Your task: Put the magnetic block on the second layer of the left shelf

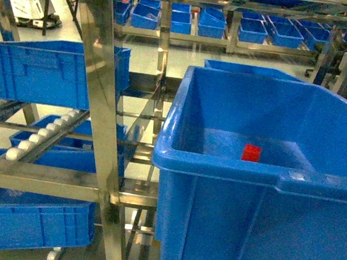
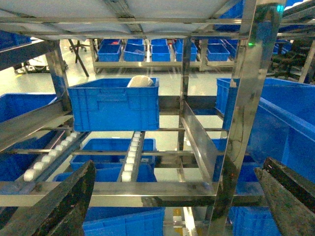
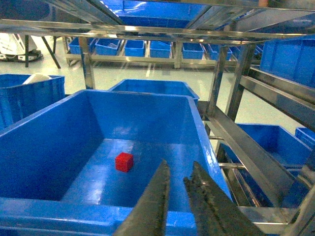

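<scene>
Warehouse aisle, shiny steel roller racks, rows of blue crates behind. Small red cube-like magnetic block (image 3: 124,162) lies on floor of large deep blue crate (image 3: 44,142), untouched. Right gripper (image 3: 176,183) above crate's near rim, fingers nearly together, empty. Left gripper (image 2: 172,191) spread wide, empty, facing left rack. Judgement: part right fingers first, descend straight over block, clear of crate walls.

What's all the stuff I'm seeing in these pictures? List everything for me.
Red block: one, bright red, on the floor of the big crate.
Big crate: one, deep blue, thick rim, on the rack at right in the head view.
Ribbed crate: one, blue, on the roller rails at left, something white inside.
Rack: shiny steel posts and rails with white rollers.
Far crates: many, blue, on background shelves.
Left gripper: dark fingers spread wide, empty.
Right gripper: dark fingers nearly together, empty, above the big crate's near rim.
</scene>
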### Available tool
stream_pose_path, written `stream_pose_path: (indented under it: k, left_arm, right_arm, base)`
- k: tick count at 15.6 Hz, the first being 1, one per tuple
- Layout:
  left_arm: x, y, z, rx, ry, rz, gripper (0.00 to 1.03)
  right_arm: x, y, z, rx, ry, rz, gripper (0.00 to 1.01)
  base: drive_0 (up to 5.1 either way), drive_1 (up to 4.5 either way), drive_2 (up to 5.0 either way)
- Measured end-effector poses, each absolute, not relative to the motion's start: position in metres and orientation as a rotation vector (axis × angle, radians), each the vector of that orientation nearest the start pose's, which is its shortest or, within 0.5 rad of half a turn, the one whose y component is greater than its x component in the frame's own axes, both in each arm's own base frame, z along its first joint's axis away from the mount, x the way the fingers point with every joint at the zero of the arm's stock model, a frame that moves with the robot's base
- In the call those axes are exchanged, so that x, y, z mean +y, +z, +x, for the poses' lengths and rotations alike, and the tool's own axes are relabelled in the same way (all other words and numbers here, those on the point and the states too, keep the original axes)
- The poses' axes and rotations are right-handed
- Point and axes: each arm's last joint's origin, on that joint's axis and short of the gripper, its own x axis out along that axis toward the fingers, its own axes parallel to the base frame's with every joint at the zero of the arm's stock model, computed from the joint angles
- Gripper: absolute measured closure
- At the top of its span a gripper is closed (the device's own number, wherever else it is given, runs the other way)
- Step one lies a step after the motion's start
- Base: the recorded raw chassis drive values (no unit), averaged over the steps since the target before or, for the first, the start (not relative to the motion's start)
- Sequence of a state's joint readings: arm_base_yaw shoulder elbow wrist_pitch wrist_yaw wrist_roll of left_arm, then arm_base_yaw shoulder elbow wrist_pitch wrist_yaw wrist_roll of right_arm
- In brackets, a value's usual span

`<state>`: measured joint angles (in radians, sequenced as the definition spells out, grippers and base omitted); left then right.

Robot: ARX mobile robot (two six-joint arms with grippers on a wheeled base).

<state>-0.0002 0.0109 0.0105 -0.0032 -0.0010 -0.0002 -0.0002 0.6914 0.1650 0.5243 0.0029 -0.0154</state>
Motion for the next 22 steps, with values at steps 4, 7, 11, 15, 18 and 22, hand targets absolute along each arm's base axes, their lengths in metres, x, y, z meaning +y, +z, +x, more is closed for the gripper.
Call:
stream_pose_path:
  k: [4, 7, 11, 15, 18, 22]
  left_arm:
    - [0.000, 0.166, 0.098, 0.004, 0.001, 0.000, 0.05]
    - [0.000, 0.166, 0.098, 0.004, 0.001, 0.000, 0.05]
    - [0.000, 0.166, 0.098, 0.004, 0.001, 0.000, 0.05]
    - [0.000, 0.166, 0.098, 0.004, 0.001, 0.000, 0.05]
    - [0.000, 0.166, 0.098, 0.004, 0.000, 0.000, 0.05]
    - [0.000, 0.166, 0.098, 0.004, 0.001, 0.000, 0.05]
  right_arm:
    - [0.000, 0.186, 0.138, 0.004, -0.003, -0.013, 0.99]
    - [0.000, 0.179, 0.130, 0.006, -0.003, -0.012, 0.99]
    - [0.000, 0.174, 0.122, -0.023, -0.004, -0.011, 0.99]
    - [0.000, 0.171, 0.118, -0.012, -0.003, -0.011, 0.99]
    - [0.000, 0.172, 0.117, -0.022, -0.003, -0.011, 0.99]
    - [0.000, 0.171, 0.111, -0.015, -0.003, -0.011, 0.99]
  base:
    - [-5.0, 2.48, 2.5]
    - [-5.0, 2.48, 2.5]
    - [-5.0, 2.48, 2.5]
    - [-5.0, 2.48, 2.5]
    - [-5.0, 2.48, 2.5]
    - [-5.0, 2.48, 2.5]
